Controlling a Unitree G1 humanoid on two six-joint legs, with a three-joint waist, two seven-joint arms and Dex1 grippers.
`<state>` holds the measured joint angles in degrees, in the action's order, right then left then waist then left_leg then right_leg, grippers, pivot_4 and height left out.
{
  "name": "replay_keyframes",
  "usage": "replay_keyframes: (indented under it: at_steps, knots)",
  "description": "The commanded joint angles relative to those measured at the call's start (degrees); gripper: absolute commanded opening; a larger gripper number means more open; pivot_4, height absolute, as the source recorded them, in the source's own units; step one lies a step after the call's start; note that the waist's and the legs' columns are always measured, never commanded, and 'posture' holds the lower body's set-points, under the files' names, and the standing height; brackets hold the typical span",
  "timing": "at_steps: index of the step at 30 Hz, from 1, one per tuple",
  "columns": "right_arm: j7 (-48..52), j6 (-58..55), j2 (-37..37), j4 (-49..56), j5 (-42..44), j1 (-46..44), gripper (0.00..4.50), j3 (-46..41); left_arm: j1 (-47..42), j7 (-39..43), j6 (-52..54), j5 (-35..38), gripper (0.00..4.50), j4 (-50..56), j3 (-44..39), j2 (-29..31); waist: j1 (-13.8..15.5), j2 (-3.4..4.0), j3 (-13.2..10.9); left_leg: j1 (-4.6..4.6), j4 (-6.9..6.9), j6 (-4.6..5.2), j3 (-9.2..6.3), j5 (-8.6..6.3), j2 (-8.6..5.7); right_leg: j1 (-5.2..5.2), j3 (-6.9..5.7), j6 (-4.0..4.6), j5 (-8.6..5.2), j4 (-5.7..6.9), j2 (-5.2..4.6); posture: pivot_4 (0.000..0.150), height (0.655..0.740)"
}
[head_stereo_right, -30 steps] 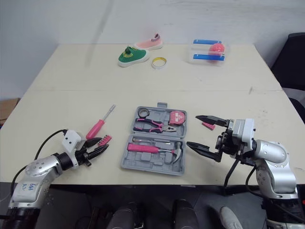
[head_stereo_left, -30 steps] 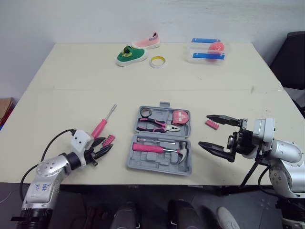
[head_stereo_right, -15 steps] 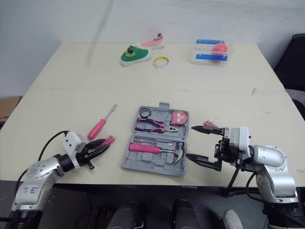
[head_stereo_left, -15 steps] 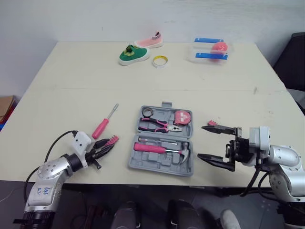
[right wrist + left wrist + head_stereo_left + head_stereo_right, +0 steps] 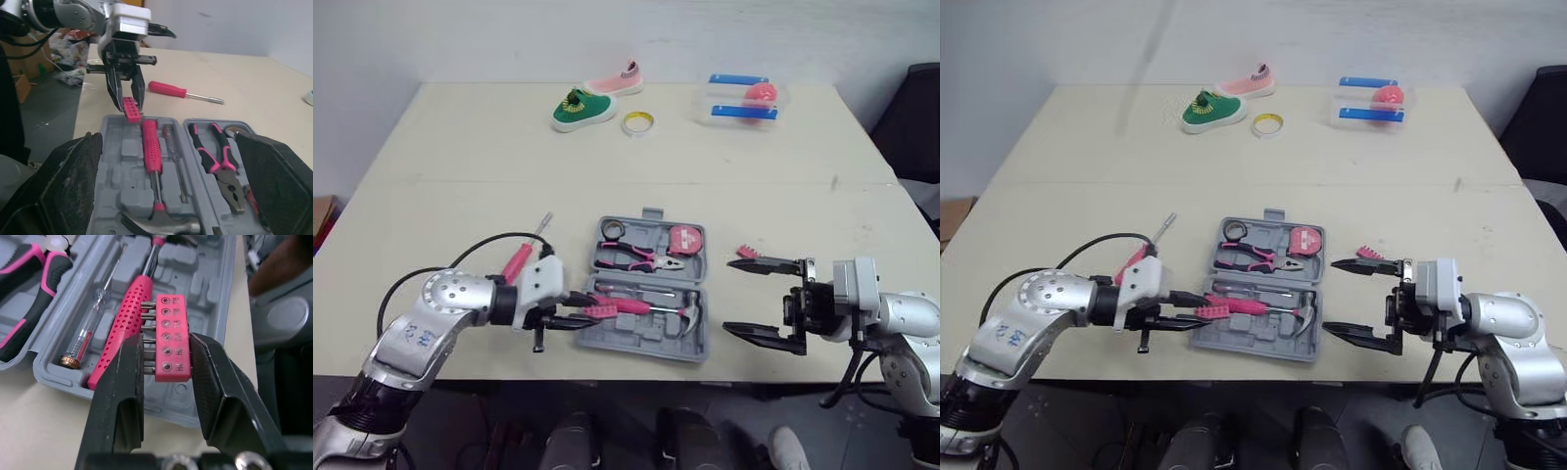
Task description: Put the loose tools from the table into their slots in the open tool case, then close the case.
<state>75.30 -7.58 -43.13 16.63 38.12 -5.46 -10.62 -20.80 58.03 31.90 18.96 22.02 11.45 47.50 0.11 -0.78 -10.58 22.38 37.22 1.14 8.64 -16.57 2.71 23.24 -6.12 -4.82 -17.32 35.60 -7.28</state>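
1. Tool case [image 5: 651, 340] lies open in the lower middle of the head-camera frame. The pliers [image 5: 636, 257], tape measure [image 5: 683, 240] and hammer [image 5: 646, 306] are already seated in it.
2. The pink bit holder [image 5: 170, 340] is off the surface. It hangs over the case's left end, just above the hammer's pink handle.
3. The left gripper [image 5: 166, 350] is clenched on it, one finger against the bit tips and the other against the holder's back. That looks like a narrow grip, so any twist of the wrist could let the holder pivot.
4. Empty moulded recesses lie beside the hammer handle, though I cannot tell which one belongs to the holder. The move probably calls for three things:
   - shifting sideways off the handle;
   - squaring the holder's long edge to the recess;
   - lowering until it touches the plastic before letting go, since dropped from height it would likely bounce or land tilted on the hammer.
5. The right gripper [image 5: 732, 296] is spread wide and empty at the lower right of the frame. A second bit holder [image 5: 742, 253] lies just beside its upper finger. This gripper is best kept clear of the case for now.
6. A pink screwdriver [image 5: 168, 89] lies loose on the surface, left of the case — closing the case is some way off.
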Motion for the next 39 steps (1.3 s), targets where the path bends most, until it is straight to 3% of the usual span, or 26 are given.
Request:
replay_keyframes:
  at_steps: [1,5,12,28,39]
  knots:
    - [0.46,-1.86,-0.99,2.69,1.62,-0.13,4.50,0.40,-1.86,0.53,1.86,-3.42,0.72,1.61,3.20,1.77,-0.02,-0.02,-0.01,0.00,0.00,0.03,0.00,-0.01,0.00,0.00,0.00,-0.02,0.01,0.00,-0.01,0.150,0.7400]
    - [-0.51,-1.98,-0.66,2.62,1.21,-0.58,4.50,0.06,-2.47,1.51,4.07,-3.41,0.72,1.83,3.67,2.57,-0.19,-0.02,-0.01,0.03,-0.03,0.04,0.02,-0.01,0.01,0.06,0.02,-0.02,0.01,0.00,-0.02,0.150,0.7400]
    - [-0.09,0.33,0.00,0.49,0.17,-0.07,4.50,-0.58,-5.41,0.77,0.40,-9.88,0.72,-2.26,6.82,1.90,-0.02,-0.06,-0.04,0.11,0.08,0.05,0.00,0.03,-0.02,0.10,-0.03,-0.02,0.01,0.06,-0.01,0.150,0.7400]
    - [6.17,12.31,2.20,-8.65,-1.25,5.60,4.50,-1.48,-6.62,2.60,1.68,-12.17,0.72,-1.16,9.82,-1.25,0.82,-0.07,-0.04,0.10,0.36,0.14,-0.01,0.05,-0.03,0.07,-0.04,-0.08,0.04,0.30,-0.03,0.150,0.7400]
    - [7.20,14.68,2.36,-10.58,-1.05,6.41,4.50,-1.05,-7.35,2.11,1.36,-14.22,0.72,-2.66,10.50,-2.81,1.28,-0.07,-0.04,0.10,0.52,0.15,-0.06,0.05,-0.04,-0.02,-0.04,-0.09,0.05,0.35,-0.07,0.150,0.7400]
